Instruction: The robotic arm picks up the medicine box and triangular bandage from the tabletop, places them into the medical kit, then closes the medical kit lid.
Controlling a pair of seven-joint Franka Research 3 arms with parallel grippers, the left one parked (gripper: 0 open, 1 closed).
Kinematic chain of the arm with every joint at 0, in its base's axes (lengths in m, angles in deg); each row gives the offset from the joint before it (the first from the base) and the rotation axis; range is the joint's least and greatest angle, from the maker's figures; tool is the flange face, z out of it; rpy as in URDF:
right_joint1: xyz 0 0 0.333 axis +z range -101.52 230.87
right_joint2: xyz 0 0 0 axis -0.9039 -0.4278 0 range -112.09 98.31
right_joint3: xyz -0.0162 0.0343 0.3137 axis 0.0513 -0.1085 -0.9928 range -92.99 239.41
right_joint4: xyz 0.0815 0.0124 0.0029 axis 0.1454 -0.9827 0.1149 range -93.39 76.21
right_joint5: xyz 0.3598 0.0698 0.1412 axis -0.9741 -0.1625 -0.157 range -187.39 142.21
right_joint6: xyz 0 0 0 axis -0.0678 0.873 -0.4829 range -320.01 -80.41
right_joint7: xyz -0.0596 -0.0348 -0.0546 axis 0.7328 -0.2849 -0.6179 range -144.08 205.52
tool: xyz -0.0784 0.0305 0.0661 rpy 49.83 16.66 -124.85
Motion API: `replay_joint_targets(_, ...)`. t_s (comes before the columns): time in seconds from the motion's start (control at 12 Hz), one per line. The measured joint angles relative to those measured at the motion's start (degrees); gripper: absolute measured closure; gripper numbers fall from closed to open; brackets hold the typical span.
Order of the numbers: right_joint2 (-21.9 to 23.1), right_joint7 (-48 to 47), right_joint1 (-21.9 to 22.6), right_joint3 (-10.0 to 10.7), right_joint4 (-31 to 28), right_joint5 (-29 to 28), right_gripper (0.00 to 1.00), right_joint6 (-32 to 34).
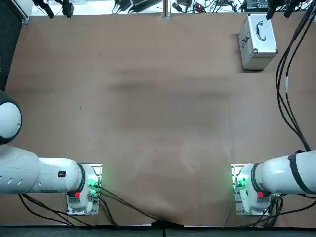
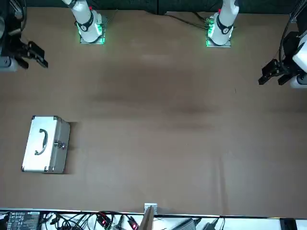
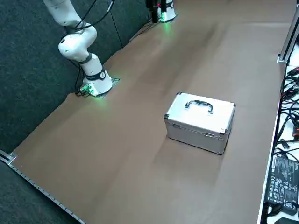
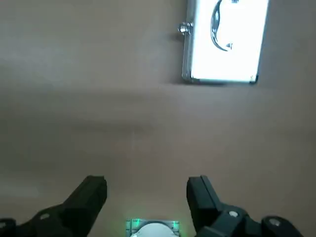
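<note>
1. The brown table (image 1: 148, 123) carries the kit, on its right part, near the edge that is far from the arm bases. I see no medicine box and no triangular bandage on the visible surface.

2. The robotic arm (image 1: 281, 173) reaches out on the right side. It holds nothing that I can see, so no carrying seems to be in progress.

3. The medical kit (image 3: 196, 137) is upright on the table, with its lid side up. In my judgement both items are already inside, but the closed case hides its content, so I cannot confirm this.

4. The medical kit lid (image 3: 201, 119) lies flat over the case, and I can see no gap. The closing step therefore looks done.

5. The right gripper (image 4: 146, 185) is in the air, well apart from the kit, on the side toward the bases. Its two fingers are spread apart, with nothing between them.

6. The latch (image 2: 60, 144) is on the side of the case. Whether it is fastened, I cannot tell; the task does not ask for it. Probably nothing is left to do, except perhaps to bring the arm to rest.
</note>
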Motion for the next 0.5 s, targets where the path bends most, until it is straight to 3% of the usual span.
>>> replay_joint_targets(0.25, 4.5, -0.7, -1.0, -0.3, -5.4, 0.0, 0.0, -1.7)
replay_joint_targets(0.5, 5.5, -0.8, -1.5, -0.3, -7.3, 0.0, 0.0, -2.9)
